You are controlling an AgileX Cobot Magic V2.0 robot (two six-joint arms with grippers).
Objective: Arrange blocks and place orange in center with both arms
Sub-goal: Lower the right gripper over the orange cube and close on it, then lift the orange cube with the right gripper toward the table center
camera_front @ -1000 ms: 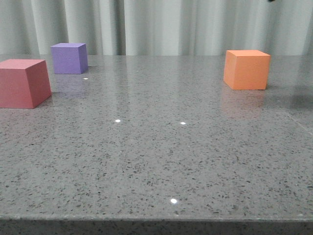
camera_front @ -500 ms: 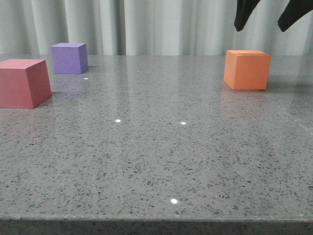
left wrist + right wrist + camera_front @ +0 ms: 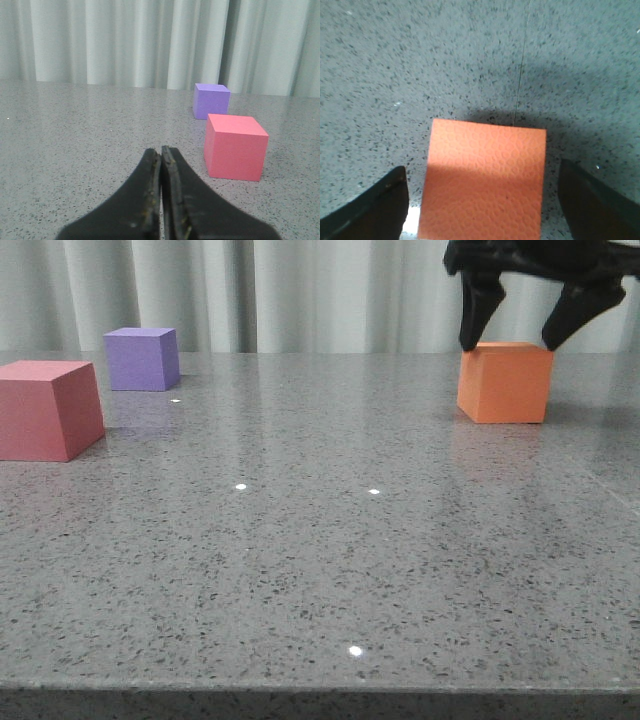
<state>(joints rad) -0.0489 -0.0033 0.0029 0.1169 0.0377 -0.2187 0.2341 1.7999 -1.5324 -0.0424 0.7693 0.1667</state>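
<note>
The orange cube stands at the far right of the grey table. My right gripper hangs open just above it, one finger over each side of its top, not touching. In the right wrist view the orange cube lies between the two spread fingers, with gaps on both sides. The red-pink cube sits at the left and the purple cube behind it. My left gripper is shut and empty, low over the table, with the red-pink cube and the purple cube ahead of it and to one side.
A pale pleated curtain closes off the back of the grey speckled table. The table's front edge runs along the bottom of the front view. A thin seam crosses the table beyond the orange cube.
My right gripper has come down from above the front view's top edge, fingers spread, until it hangs just over the orange cube. The cubes have not moved.
</note>
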